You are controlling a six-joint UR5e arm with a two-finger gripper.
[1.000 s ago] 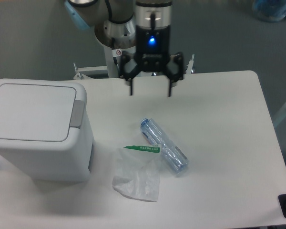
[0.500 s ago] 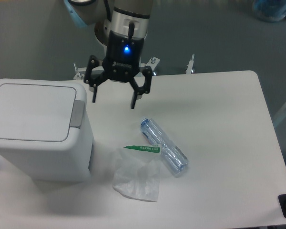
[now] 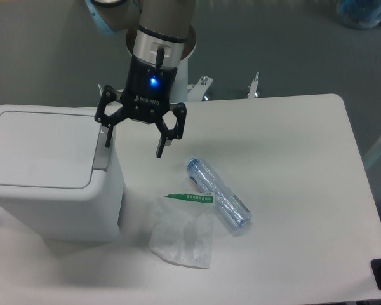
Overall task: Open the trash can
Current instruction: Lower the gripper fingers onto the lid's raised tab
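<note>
The trash can (image 3: 51, 171) is a large white boxy bin at the table's left, its flat lid closed. A grey push-button strip (image 3: 103, 154) runs along the lid's right edge. My gripper (image 3: 133, 148) is open, fingers pointing down. Its left fingertip (image 3: 107, 142) hangs over the top of the grey strip; I cannot tell whether it touches. Its right fingertip (image 3: 159, 152) is over bare table just right of the can. Nothing is held.
A clear plastic bottle (image 3: 219, 196) lies on its side mid-table. A crumpled clear plastic bag (image 3: 181, 232) with a green-and-white label lies in front of it, near the can's right side. The table's edge runs along the right and front.
The gripper has moved left and slightly forward, from above the table's back middle to the can's right edge. It stayed open. The can, bottle and bag have not moved.
</note>
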